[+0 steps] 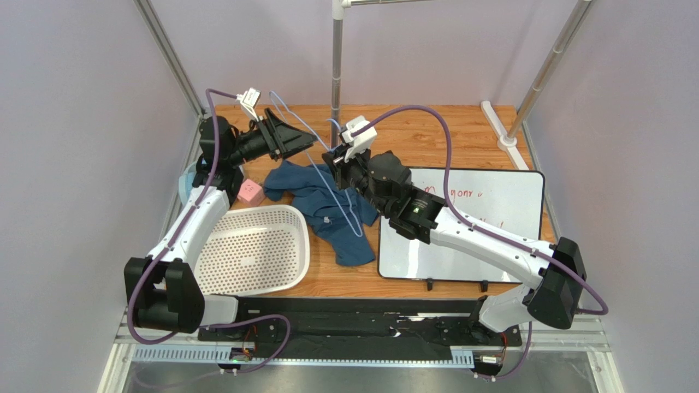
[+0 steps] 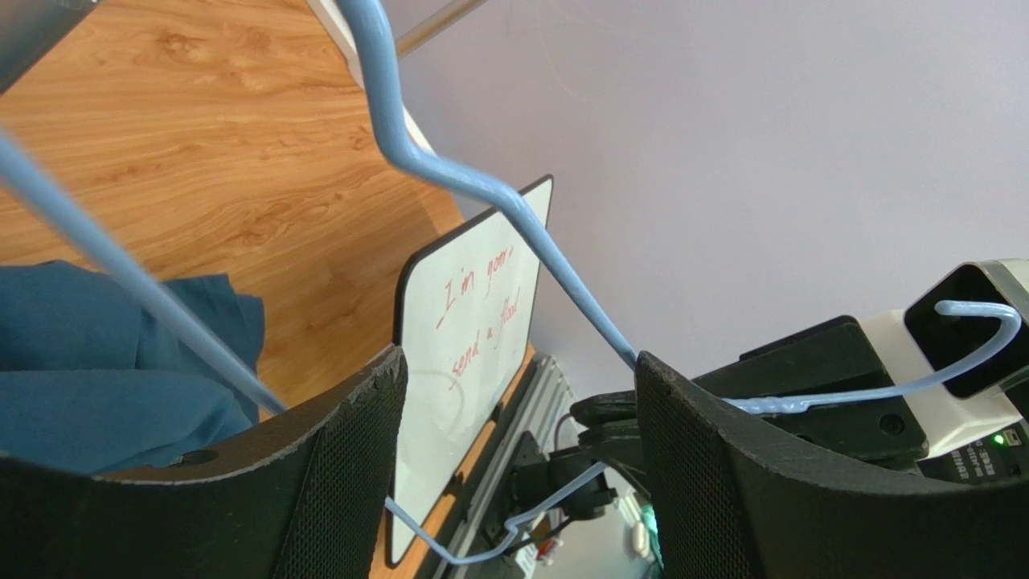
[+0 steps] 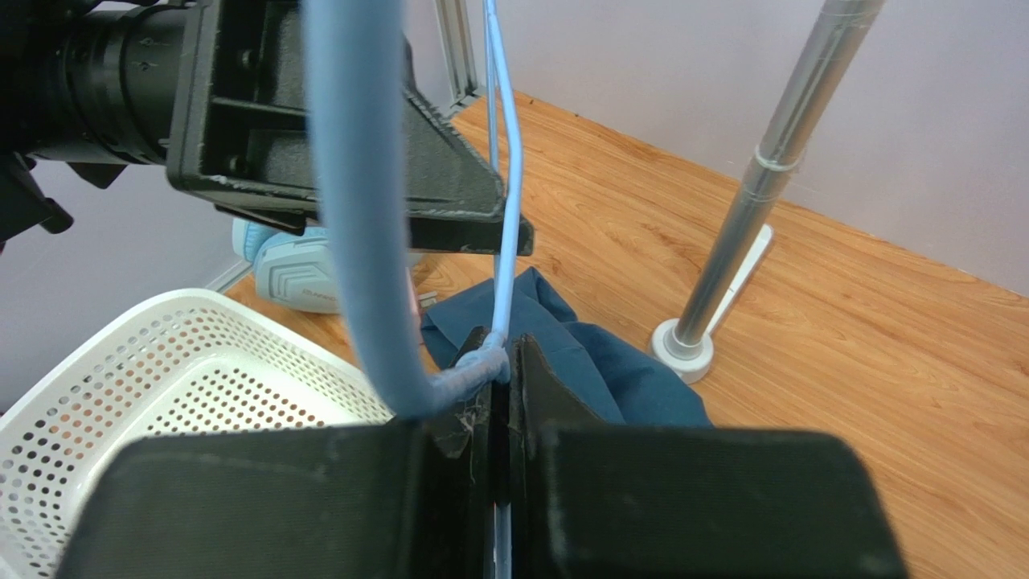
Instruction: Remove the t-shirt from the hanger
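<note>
Overhead view: I logged the t-shirt (image 1: 312, 196) crumpled on the table between the basket (image 1: 246, 254) and the whiteboard (image 1: 484, 229). The hanger (image 1: 297, 115) was raised above it, its low end crossing the cloth; I could not tell whether any wire ran through the shirt. The right gripper (image 1: 333, 157) pinched the hanger near its neck, and the left gripper (image 1: 302, 141) stood just beside it. Basket: nothing in it. Left wrist view: jaws spread, the hanger wire (image 2: 532, 229) passing between them, no grip evident; shirt (image 2: 109, 374) low at left. Right wrist view: jaws pressed together on the wire (image 3: 350, 181), shirt (image 3: 604, 362) on the wood beyond, near the pole (image 3: 773, 169). Step, as I judged it: drawing the hanger free, nearly done. Next move calls for closing the left gripper on the hanger and taking it from the right one.
</note>
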`<state>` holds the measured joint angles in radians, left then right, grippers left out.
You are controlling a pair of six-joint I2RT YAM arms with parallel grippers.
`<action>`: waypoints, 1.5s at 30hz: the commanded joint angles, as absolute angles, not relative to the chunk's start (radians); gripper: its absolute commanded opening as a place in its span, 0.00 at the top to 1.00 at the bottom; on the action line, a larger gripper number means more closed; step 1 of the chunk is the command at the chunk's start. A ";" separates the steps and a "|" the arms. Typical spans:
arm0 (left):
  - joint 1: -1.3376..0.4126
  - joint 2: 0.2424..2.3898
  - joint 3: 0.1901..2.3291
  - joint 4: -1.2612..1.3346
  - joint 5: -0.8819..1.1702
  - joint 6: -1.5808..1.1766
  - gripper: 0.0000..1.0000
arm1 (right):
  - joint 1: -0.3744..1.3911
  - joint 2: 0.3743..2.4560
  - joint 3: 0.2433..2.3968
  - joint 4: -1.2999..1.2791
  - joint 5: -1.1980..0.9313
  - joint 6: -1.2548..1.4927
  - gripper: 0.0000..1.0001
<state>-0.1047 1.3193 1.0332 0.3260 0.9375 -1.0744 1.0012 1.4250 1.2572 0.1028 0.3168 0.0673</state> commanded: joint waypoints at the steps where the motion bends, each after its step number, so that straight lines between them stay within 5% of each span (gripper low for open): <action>1: -0.106 1.293 1.042 0.376 0.936 -1.080 0.26 | 1.037 1.451 1.272 0.189 0.308 0.081 1.00; 5: -0.106 1.301 1.031 0.419 0.948 -1.107 0.32 | 1.055 1.491 1.290 0.184 0.295 0.080 1.00; 10: -0.104 1.316 1.026 0.433 0.957 -1.126 0.99 | 1.069 1.511 1.295 0.170 0.310 0.069 1.00; 13: -0.098 1.324 1.019 0.446 0.956 -1.149 1.00 | 1.069 1.488 1.290 0.134 0.339 0.074 0.71; 14: -0.095 1.322 1.014 0.451 0.953 -1.164 1.00 | 1.069 1.477 1.282 0.118 0.342 0.075 0.54; 17: -0.089 1.321 1.002 0.462 0.948 -1.202 1.00 | 1.069 1.405 1.223 0.091 0.324 0.087 0.36; 22: -0.075 1.315 0.967 0.553 0.954 -1.301 1.00 | 1.069 1.255 0.945 0.168 0.276 0.110 0.24; 29: -0.044 1.322 0.899 0.736 0.953 -1.578 1.00 | 1.081 1.143 0.648 0.455 0.144 0.038 0.21; 36: -0.040 1.456 0.845 1.217 0.956 -1.937 1.00 | 1.083 1.175 0.546 0.644 0.161 -0.046 0.24; 40: -0.011 1.591 0.810 1.507 0.916 -2.162 1.00 | 1.083 1.236 0.549 0.696 0.202 -0.058 0.45; 45: -0.006 1.586 0.824 1.528 0.927 -2.151 1.00 | 1.083 1.281 0.551 0.738 0.224 -0.044 0.51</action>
<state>-0.0120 1.6272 0.8021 1.1900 0.9386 -1.9316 1.0786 1.2549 0.5480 0.6075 0.1852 -0.0349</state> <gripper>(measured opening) 0.030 0.494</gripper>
